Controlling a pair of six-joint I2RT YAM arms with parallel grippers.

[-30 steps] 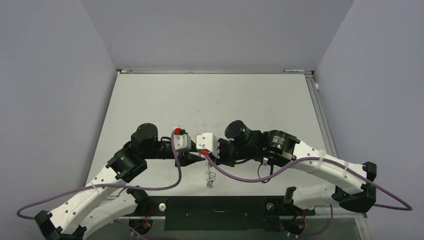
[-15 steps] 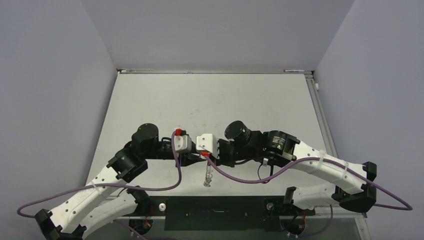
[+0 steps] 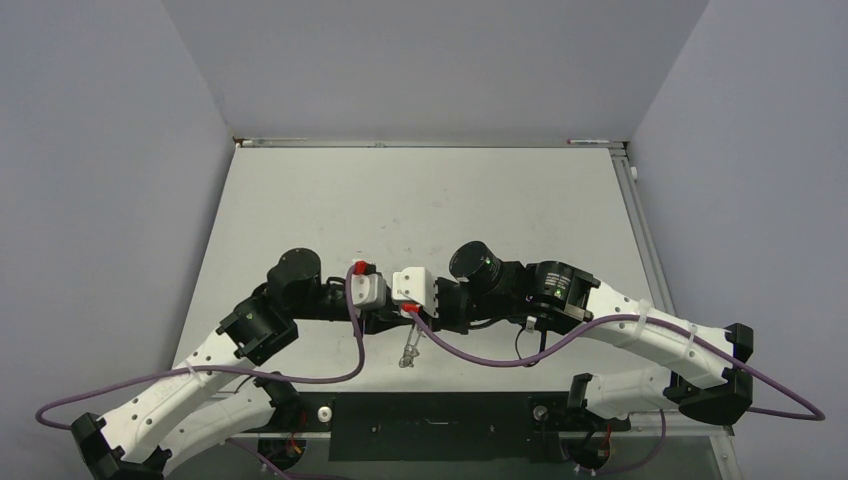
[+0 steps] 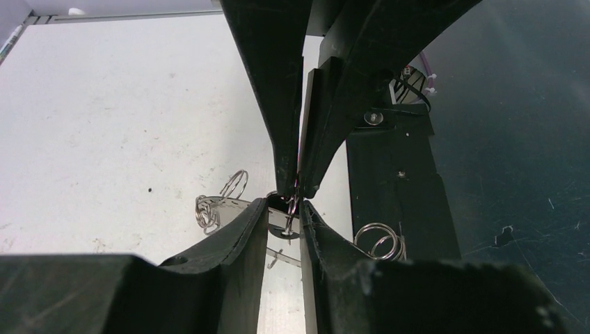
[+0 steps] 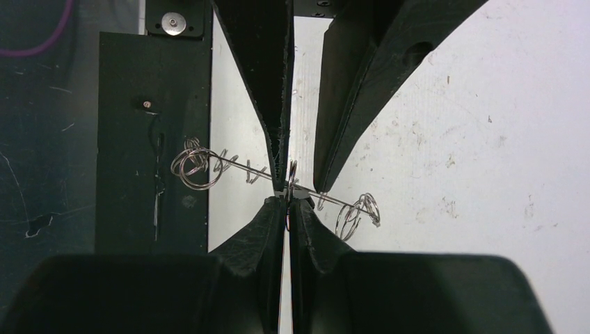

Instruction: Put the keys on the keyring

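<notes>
The keyring (image 3: 407, 350) hangs in the air under the two grippers, edge-on in the top view. My right gripper (image 5: 286, 202) is shut on a small wire loop at its rim. In the left wrist view the grey ring (image 4: 222, 204) lies across behind my left gripper (image 4: 284, 209). The left jaws stand a narrow gap apart, with a piece of the ring's band showing between them. The right gripper (image 4: 297, 186) comes in from above, tip to tip. More wire loops (image 5: 358, 212) hang at the ring's ends. I cannot make out the keys for certain.
The black base plate (image 3: 430, 425) runs along the near table edge, right under the ring's near end (image 5: 125, 139). Purple cables (image 3: 470, 355) loop from both wrists. Grey walls close in the table on the left, right and back.
My left arm has shifted a little right, toward the right gripper. The keyring's hanging end has swung left. The right arm has not moved.
</notes>
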